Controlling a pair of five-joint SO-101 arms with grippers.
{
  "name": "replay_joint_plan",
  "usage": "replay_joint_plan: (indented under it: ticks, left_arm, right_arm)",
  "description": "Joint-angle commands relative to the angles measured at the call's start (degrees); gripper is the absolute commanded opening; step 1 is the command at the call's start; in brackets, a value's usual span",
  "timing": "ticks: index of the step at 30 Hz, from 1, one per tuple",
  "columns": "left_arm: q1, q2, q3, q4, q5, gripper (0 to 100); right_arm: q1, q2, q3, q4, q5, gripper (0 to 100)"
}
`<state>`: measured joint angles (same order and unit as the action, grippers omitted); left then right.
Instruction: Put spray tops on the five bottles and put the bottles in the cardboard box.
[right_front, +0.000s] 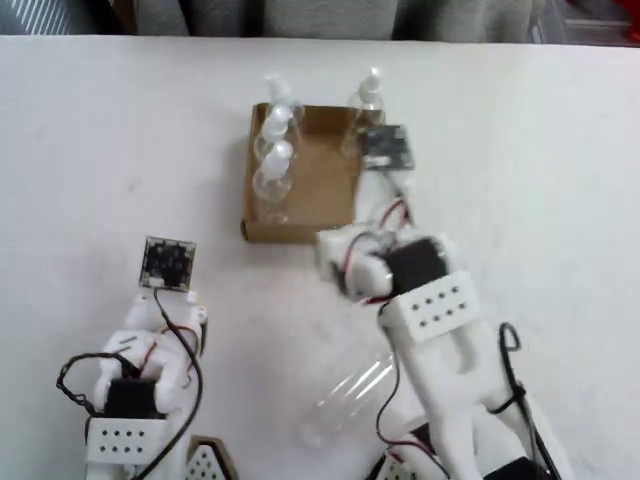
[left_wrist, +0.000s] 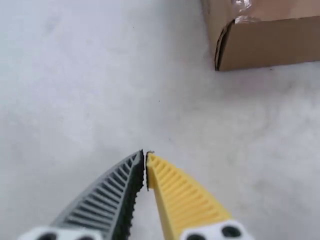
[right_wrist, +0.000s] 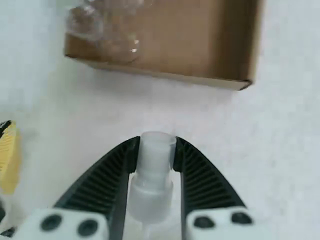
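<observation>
From above, the matte white table (right_front: 80, 130) carries a low rectangular box (right_front: 320, 195) of brown cardboard, open at the top. Three clear plastic bottles (right_front: 272, 160) with white tops stand in a row along one side wall inside it. A fourth bottle (right_front: 366, 105), also topped in white, is upright at the box's far opposite corner, just beside the right arm (right_front: 430, 300). A fifth bottle (right_front: 345, 400), glassy and lying flat, is on the table near that arm's base. The left arm (right_front: 150, 350) sits well apart from the box.

In the left wrist view, the left gripper (left_wrist: 145, 156) hangs over bare table. Its ridged fingers, one grey and one yellow, meet at the tips with nothing between them. A folded corner of the box (left_wrist: 260, 45) lies beyond.

In the right wrist view, the right gripper (right_wrist: 155, 145) has its black ribbed fingers clamped on the frosted, cylindrical top (right_wrist: 152, 170) for the fifth bottle. The top is over the table, just short of the box's (right_wrist: 200, 50) smooth wall.
</observation>
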<state>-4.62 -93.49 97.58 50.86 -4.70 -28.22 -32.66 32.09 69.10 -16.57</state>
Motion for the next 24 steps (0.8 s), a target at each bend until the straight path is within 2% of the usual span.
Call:
replay_joint_plan:
  ticks: [1, 7, 16, 18, 24]
  left_arm:
    - [-0.66, -0.48, -0.26, -0.09, -0.35, 3]
    - [-0.75, -0.48, -0.26, -0.09, -0.35, 3]
    - [-0.75, -0.48, -0.18, -0.09, -0.35, 3]
    - [-0.75, -0.48, -0.18, -0.18, -0.26, 3]
    - [-0.75, -0.48, -0.18, -0.18, -0.35, 3]
  right_arm:
    - [-11.74, 1.89, -0.88, -3.91, -4.57, 1.5]
    - [-23.52, 8.66, -0.79, -8.13, -7.74, 1.5]
    - [-25.19, 24.84, -1.14, -16.22, -7.91, 1.9]
    - [-24.84, 27.38, -1.14, -17.71, -7.91, 6.7]
    - [-24.66, 29.58, -1.23, -18.24, -7.91, 38.4]
